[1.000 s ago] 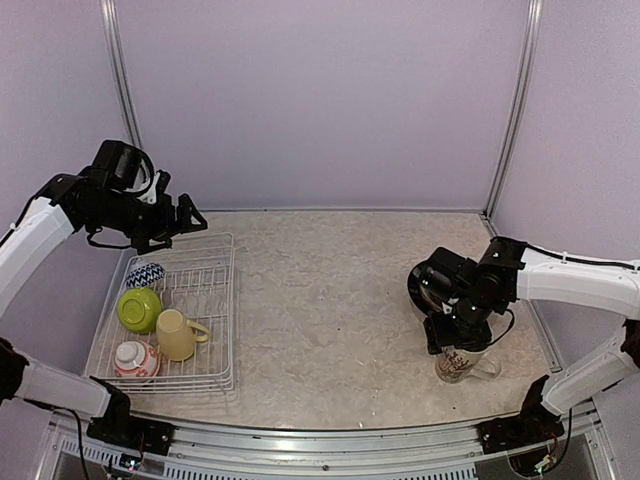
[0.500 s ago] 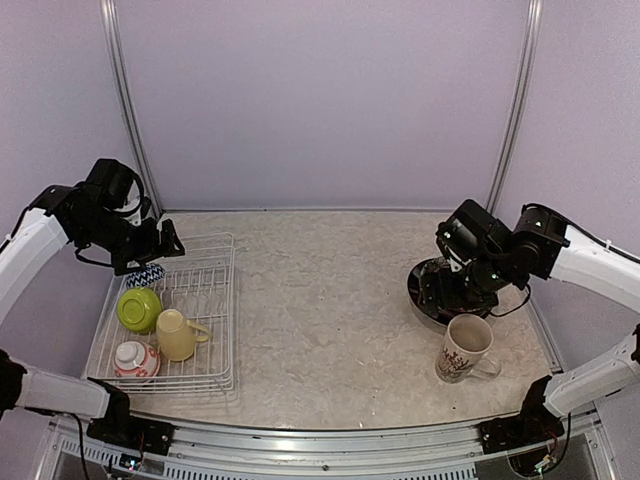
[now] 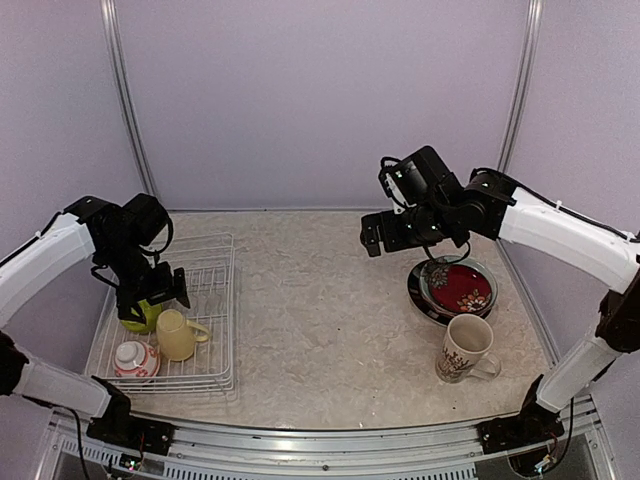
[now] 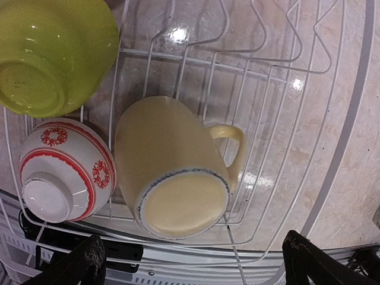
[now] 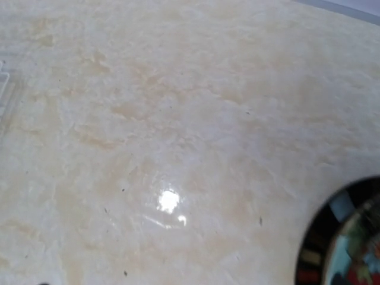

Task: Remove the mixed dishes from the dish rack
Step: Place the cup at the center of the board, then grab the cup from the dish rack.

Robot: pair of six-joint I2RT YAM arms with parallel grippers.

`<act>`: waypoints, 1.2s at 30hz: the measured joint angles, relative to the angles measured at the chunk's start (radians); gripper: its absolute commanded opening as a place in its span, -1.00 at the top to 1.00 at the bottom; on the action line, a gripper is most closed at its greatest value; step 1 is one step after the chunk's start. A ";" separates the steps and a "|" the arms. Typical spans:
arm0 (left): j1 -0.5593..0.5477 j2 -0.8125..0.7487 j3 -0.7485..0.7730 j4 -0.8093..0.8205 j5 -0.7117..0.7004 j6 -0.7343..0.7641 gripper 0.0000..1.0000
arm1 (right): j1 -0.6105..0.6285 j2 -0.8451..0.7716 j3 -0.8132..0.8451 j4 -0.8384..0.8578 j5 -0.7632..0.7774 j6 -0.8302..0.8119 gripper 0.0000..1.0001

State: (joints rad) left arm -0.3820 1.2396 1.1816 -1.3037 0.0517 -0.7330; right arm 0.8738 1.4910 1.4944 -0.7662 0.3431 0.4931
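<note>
The dish rack (image 3: 215,300) held a yellow mug (image 3: 177,335) and two bowls (image 4: 53,53), with the plates (image 3: 462,288) and cream mug (image 3: 466,348) out; the left end effector (image 4: 190,264) stood apart, the right end effector (image 3: 372,233) too.

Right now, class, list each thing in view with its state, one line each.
dish rack, on the table, holding dishes
lime-green bowl, upside down in the rack
red-white patterned bowl, base up in the rack
yellow mug, upside down in the rack
cream patterned mug, upright on the table
dark red floral plate, lying atop the pale teal plate
left fingers, open, empty, above the yellow mug
right fingers, empty, raised, open
</note>
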 measured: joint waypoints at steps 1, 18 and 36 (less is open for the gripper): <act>-0.009 0.010 -0.008 -0.006 -0.009 -0.019 -0.98 | 0.000 0.037 0.021 0.008 -0.003 -0.010 -1.00; -0.014 0.154 -0.050 0.043 -0.065 -0.345 -0.97 | 0.000 0.137 0.017 0.034 -0.059 -0.058 -1.00; -0.023 0.292 -0.051 0.044 -0.089 -0.512 -0.43 | 0.000 0.134 -0.122 0.133 -0.117 -0.098 -1.00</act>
State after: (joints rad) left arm -0.4053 1.5314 1.1309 -1.2598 -0.0376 -1.2446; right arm 0.8738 1.6245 1.3720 -0.6334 0.2264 0.3946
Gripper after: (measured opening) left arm 0.853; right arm 0.997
